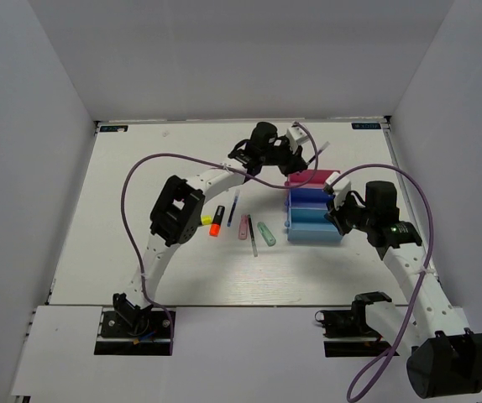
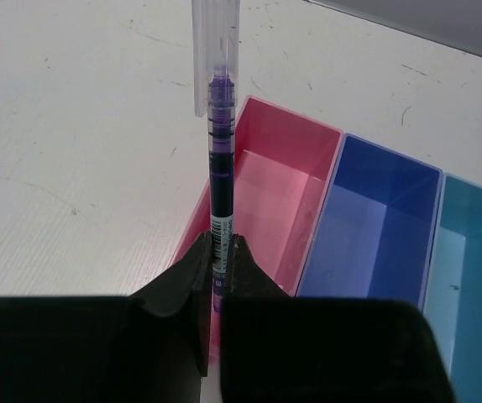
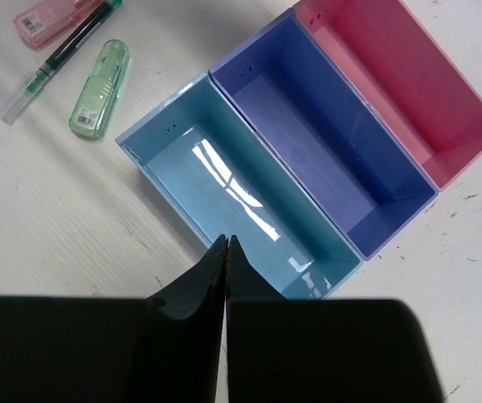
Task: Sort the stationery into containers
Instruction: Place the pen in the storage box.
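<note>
While left gripper (image 2: 217, 252) clamps purple pen (image 2: 221, 168), pink tray (image 2: 283, 193) lies just ahead. Right gripper (image 3: 226, 252) is closed, empty, light blue tray (image 3: 165, 151) ahead.

Glossy smooth plastic trays (image 3: 224, 185); translucent plastic pen (image 2: 220, 168); matt, scuffed white table (image 2: 73, 126); matt black left tool (image 2: 217, 245).
</note>
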Robot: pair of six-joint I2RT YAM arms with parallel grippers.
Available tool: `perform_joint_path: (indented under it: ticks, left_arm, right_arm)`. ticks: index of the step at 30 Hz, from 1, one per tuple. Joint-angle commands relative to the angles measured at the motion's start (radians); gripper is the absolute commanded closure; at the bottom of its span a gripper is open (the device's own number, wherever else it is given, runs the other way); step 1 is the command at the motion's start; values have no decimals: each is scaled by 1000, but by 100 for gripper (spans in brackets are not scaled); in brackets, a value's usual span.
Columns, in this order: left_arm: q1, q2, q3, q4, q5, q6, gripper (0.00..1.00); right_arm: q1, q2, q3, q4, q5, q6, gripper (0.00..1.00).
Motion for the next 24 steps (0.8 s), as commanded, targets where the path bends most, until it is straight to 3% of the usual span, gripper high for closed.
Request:
perform_joint_path:
  ticks: [1,19,24]
  left_arm:
    - [-13,-2,72,67,-3,-20,99]
    - [-26,20,32,-9,-74,8,95]
    - [-25,17,17,-18,-84,17,89]
  right_arm:
    - [3,-17,19,28,6,-12,100]
    - [4,-37,25,19,20,2,100]
    - [1,-36,30,17,20,3,91]
